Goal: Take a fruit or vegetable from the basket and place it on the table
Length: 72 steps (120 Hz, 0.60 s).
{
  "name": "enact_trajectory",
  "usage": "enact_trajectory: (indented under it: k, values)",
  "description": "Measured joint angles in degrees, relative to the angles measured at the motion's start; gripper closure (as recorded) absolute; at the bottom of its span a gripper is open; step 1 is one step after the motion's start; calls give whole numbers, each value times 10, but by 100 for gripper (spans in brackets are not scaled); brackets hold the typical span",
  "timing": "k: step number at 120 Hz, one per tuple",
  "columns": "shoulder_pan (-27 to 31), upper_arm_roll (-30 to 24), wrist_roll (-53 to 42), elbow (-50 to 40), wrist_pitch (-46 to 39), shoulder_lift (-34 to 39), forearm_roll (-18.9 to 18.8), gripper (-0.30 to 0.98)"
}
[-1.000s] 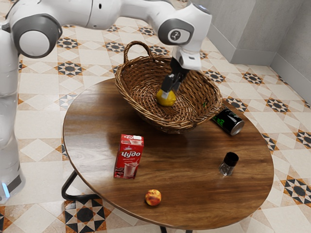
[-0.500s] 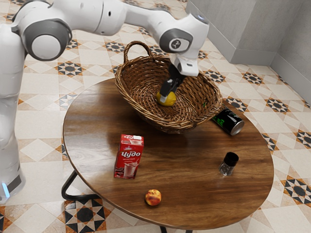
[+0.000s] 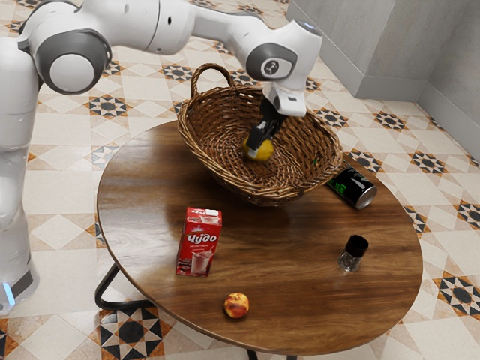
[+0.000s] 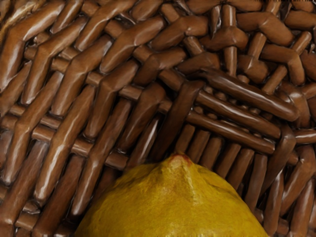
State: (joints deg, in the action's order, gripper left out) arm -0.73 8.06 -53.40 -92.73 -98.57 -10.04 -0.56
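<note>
I can't tell if the claw [image 3: 258, 150] has the lemon [image 3: 265, 152] inside the basket [image 3: 213, 172]; reaching the desk [image 3: 142, 206] is left.

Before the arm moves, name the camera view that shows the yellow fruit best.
The wrist view: the yellow fruit is large, its pointed tip clear, though the lower edge cuts it off. The exterior view shows it small in the basket, partly behind the gripper.
</note>
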Motion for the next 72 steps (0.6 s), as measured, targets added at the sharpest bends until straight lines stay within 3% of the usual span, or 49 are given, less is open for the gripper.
enact_trajectory:
  k: [57,72]
  values:
    - [-7,-8,-2,35,108,57,0,37]
    - [6,-42,4,46,144,90,2,36]
